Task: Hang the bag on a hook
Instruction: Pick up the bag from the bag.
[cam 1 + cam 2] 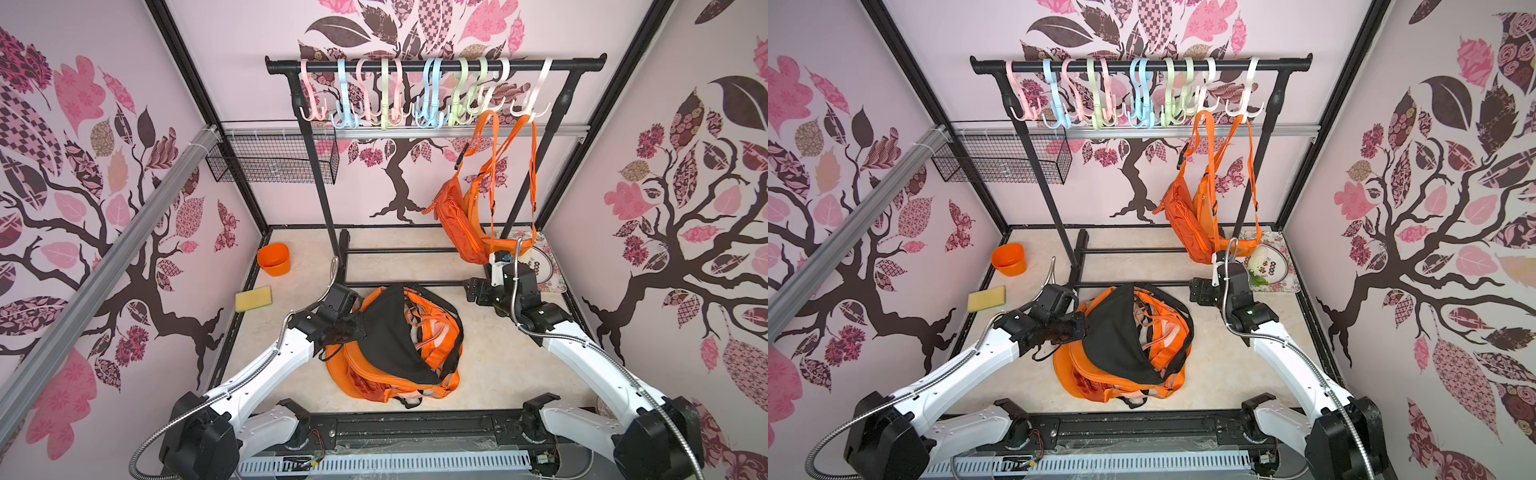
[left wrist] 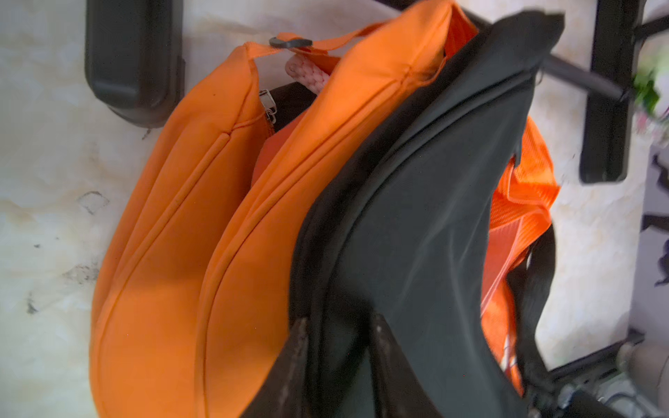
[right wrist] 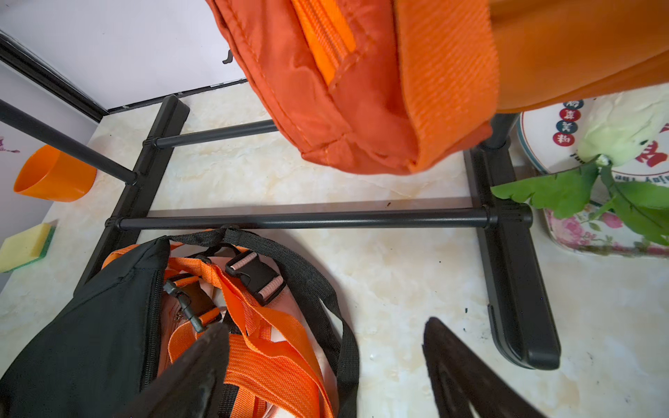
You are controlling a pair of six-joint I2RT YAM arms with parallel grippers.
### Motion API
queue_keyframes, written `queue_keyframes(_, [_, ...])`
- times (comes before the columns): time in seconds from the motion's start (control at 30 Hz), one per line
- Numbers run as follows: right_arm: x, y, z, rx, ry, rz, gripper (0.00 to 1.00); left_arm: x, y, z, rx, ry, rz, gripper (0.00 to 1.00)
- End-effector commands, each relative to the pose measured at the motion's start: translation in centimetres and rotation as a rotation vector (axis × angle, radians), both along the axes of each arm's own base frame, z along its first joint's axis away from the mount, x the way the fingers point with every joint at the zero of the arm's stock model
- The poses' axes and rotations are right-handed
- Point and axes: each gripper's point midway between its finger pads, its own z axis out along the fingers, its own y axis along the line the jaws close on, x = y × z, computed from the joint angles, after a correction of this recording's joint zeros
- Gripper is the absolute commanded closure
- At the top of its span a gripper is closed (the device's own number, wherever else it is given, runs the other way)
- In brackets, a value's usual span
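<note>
A black bag (image 1: pixel 395 336) lies on top of a heap of orange bags (image 1: pixel 357 374) in the middle of the table. My left gripper (image 1: pixel 361 322) is at the black bag's left end. In the left wrist view the left gripper (image 2: pixel 338 318) is shut on a fold of the black bag (image 2: pixel 416 217). Several pastel hooks (image 1: pixel 309 112) hang from the black rail (image 1: pixel 415 65) at the back. Two orange bags (image 1: pixel 457 220) hang from the white hooks (image 1: pixel 530 109) at the right. My right gripper (image 1: pixel 471 290) is open and holds nothing; in its wrist view it (image 3: pixel 324 324) hovers over the table beside the heap's straps.
The rack's black base bars (image 1: pixel 399 250) cross the table behind the heap. An orange cup (image 1: pixel 273 259) and a yellow sponge (image 1: pixel 253 298) sit at the back left. A wire basket (image 1: pixel 272 160) hangs on the back wall, at its left end. A floral tray (image 1: pixel 555 286) lies at the back right.
</note>
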Motion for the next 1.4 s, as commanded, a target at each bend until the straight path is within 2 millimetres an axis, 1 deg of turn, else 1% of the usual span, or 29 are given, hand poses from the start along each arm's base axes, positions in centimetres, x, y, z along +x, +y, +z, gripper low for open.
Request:
queue_keyframes(0.0, [0.3, -0.3, 1.9, 0.011, -0.056, -0.023, 0.14, 0.2, -0.5, -0.1, -0.023, -0.018, -0.020, 0.91])
queue_keyframes(0.07, [0.3, -0.5, 1.9, 0.008, -0.058, -0.030, 0.14, 0.9, -0.7, 1.8, -0.040, -0.084, -0.026, 1.00])
queue_keyframes(0.13, [0.3, -0.5, 1.9, 0.005, -0.060, -0.033, 0.14, 1.8, -1.2, 4.5, -0.092, -0.183, -0.035, 1.00])
queue_keyframes(0.2, [0.3, -0.4, 2.0, 0.008, -0.058, -0.028, 0.14, 2.2, -2.0, 7.6, -0.152, -0.271, -0.065, 1.00])
queue_keyframes(0.27, [0.0, 0.4, 2.1, 0.032, -0.059, 0.016, 0.14, 2.5, -2.5, 10.4, -0.171, -0.326, -0.099, 1.00])
queue_keyframes(0.3, [-0.2, 1.0, 2.1, 0.052, -0.064, 0.049, 0.15, 2.6, -2.5, 11.3, -0.166, -0.340, -0.110, 1.00])
queue_keyframes(0.37, [-0.7, 2.1, 1.4, 0.097, -0.043, 0.103, 0.16, 2.8, -2.6, 13.1, -0.152, -0.360, -0.127, 1.00])
queue_keyframes(0.47, [-0.9, 2.1, -0.6, 0.086, 0.015, 0.099, 0.17, 3.0, -2.4, 15.2, -0.144, -0.396, -0.135, 1.00])
queue_keyframes(0.57, [-1.0, 1.6, -2.7, 0.061, 0.077, 0.070, 0.17, 2.8, -2.3, 16.7, -0.141, -0.421, -0.145, 1.00])
queue_keyframes(0.67, [-1.0, 1.6, -4.6, 0.051, 0.137, 0.061, 0.18, 2.7, -2.3, 17.9, -0.150, -0.443, -0.151, 1.00])
queue_keyframes(0.77, [-0.7, 1.7, -5.6, 0.049, 0.162, 0.063, 0.18, 2.6, -2.2, 19.2, -0.160, -0.472, -0.157, 1.00])
queue_keyframes(0.9, [-0.3, 2.5, -6.3, 0.060, 0.170, 0.099, 0.19, 2.3, -1.8, 20.4, -0.150, -0.500, -0.158, 1.00])
queue_keyframes(1.03, [-0.3, 4.0, -7.1, 0.102, 0.197, 0.169, 0.22, 2.1, -1.3, 21.0, -0.132, -0.514, -0.152, 1.00])
queue_keyframes(1.17, [-0.3, 4.9, -7.7, 0.126, 0.218, 0.211, 0.25, 2.1, -1.1, 21.5, -0.125, -0.528, -0.153, 1.00])
queue_keyframes(1.37, [-0.3, 6.0, -6.8, 0.155, 0.208, 0.270, 0.28, 2.2, -0.4, 23.7, -0.095, -0.589, -0.149, 1.00])
